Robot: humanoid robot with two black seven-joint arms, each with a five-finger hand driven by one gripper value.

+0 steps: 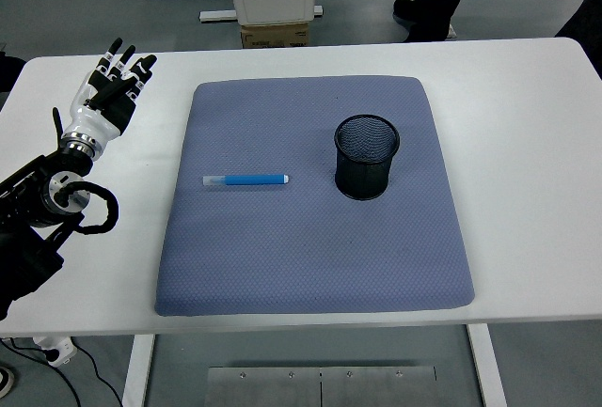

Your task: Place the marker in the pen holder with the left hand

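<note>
One marker lies flat left of the holder — left hand open, empty; a shallow pinch risks rolling it.

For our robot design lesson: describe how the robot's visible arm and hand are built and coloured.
Only the left arm shows. It is black, with a round silver joint and a looping black cable near the wrist. A white and silver cuff leads to the left hand, which is black and white with five fingers, their tips black above white bands.

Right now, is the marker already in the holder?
No, the marker lies flat on the mat, left of the holder, and the left hand is off to the side.
</note>
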